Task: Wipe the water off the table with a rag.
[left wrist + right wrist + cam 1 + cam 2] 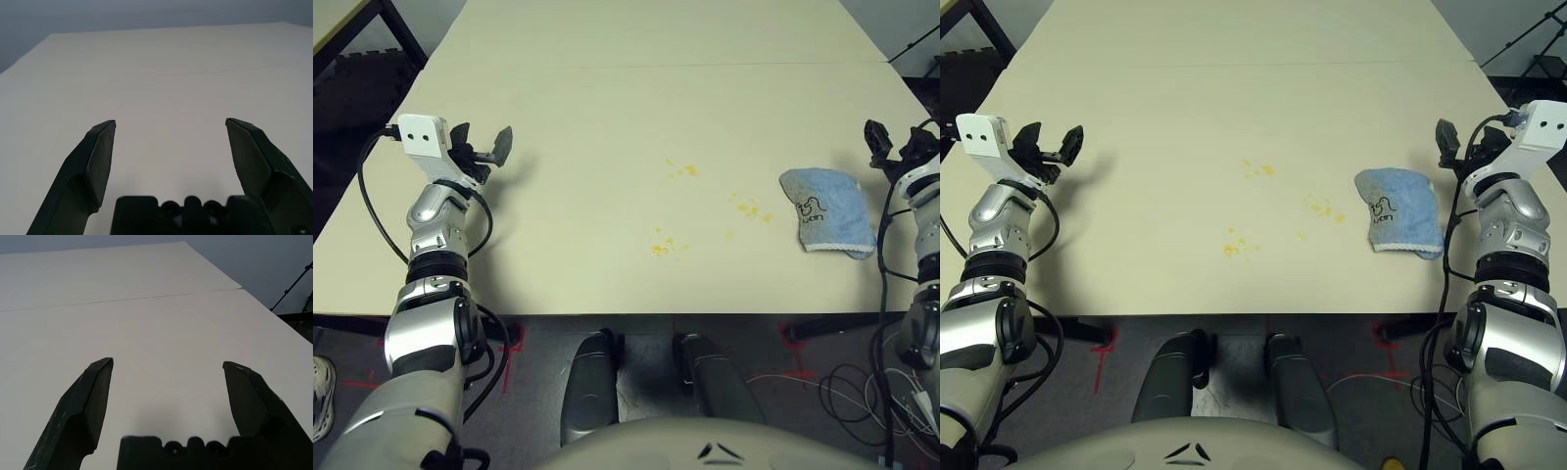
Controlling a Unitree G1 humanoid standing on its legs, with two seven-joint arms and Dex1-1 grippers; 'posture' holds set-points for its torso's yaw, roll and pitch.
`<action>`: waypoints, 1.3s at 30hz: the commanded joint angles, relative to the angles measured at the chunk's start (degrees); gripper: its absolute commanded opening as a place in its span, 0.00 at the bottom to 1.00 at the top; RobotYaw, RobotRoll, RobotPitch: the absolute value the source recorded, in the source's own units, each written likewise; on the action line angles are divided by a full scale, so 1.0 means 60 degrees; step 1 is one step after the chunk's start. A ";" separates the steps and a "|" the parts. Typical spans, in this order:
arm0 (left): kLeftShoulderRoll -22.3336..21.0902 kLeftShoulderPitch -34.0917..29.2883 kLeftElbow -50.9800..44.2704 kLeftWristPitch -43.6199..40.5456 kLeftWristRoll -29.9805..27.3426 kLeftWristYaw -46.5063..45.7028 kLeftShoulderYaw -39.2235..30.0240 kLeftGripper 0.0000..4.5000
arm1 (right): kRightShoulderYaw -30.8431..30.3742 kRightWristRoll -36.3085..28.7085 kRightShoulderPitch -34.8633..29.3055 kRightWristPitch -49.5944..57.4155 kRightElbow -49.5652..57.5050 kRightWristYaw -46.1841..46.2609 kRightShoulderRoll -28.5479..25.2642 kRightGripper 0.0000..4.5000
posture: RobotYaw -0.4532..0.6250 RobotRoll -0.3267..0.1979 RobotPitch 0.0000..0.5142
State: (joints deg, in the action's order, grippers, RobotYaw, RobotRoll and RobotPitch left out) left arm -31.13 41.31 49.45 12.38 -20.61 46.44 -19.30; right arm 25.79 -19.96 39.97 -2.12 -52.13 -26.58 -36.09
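Note:
The light-blue rag (827, 222), with a white lettered patch, lies crumpled at the right side of the cream table (587, 176). The water shows as small yellow-orange specks in three loose clusters: one (683, 171) mid-table, one (752, 209) just left of the rag, one (663, 245) nearer the front edge. My right gripper (1459, 145) hovers open just beyond and right of the rag, holding nothing. At the table's left side my left gripper (481, 147) is open and empty, far from rag and water. Both wrist views show spread fingers (100, 156) (90, 401) over bare tabletop.
A thin seam (656, 66) crosses the table toward the far side. Dark floor, a black stand (1528, 39) and loose cables (842, 387) lie beyond the table's edges. A dark table frame (372, 29) stands at the far left.

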 commanded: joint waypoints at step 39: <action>-0.0563 -0.3111 -0.6346 -0.2383 -0.0651 0.4746 0.2931 1.00 | -0.2010 -0.0153 -0.0540 0.7448 0.0588 -0.6443 -0.3436 0.99 | 0.52 0.62 0.38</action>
State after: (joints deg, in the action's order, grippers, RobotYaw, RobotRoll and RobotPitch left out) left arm -34.59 23.66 12.13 -2.26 -25.24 75.04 -2.20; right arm 14.46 -21.62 37.57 41.93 -49.65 -64.43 -56.21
